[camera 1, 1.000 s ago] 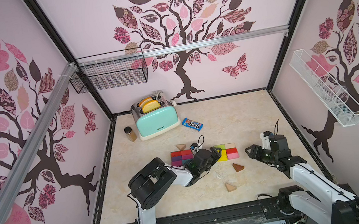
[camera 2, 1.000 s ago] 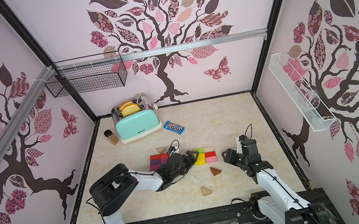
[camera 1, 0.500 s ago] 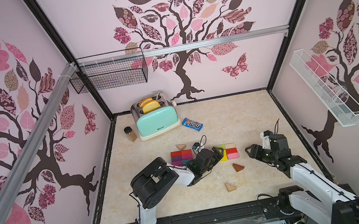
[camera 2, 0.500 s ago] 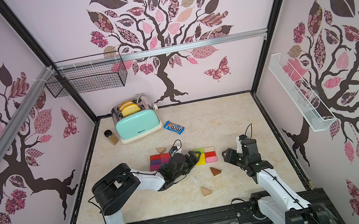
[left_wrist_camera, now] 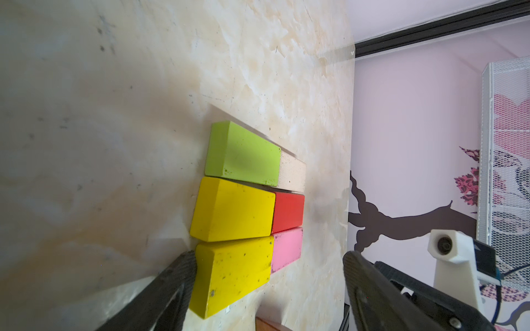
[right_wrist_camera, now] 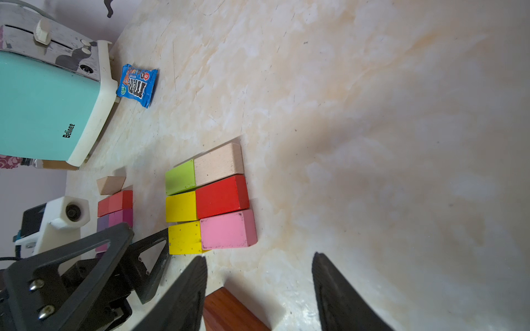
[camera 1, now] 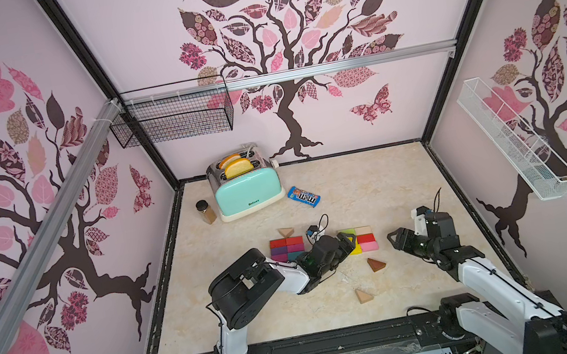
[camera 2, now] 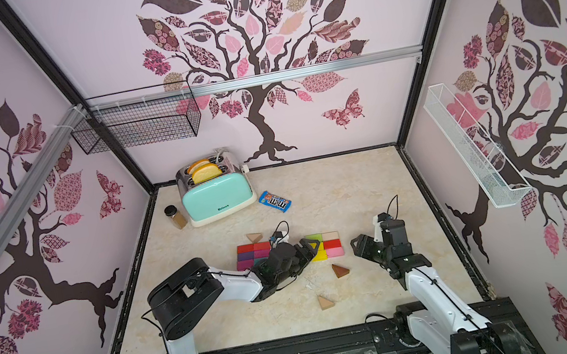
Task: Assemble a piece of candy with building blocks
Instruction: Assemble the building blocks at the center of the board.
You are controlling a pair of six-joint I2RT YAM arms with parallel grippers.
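Observation:
The building blocks lie in two flat groups in both top views. One is a red, purple, magenta and teal group. The other is a green, tan, yellow, red and pink group. My left gripper is open, low between the groups. One of its fingers touches the end of the near yellow block; the other stands clear beyond the pink block. My right gripper is open and empty, right of the pink block, above a brown triangle.
A tan triangle lies near the front, another behind the red blocks. A mint toaster, a spice jar and a blue M&M's packet stand at the back left. Walls enclose the table.
My left gripper has edged slightly right, up to the yellow blocks. The right arm has not moved, and both grippers keep the same opening.

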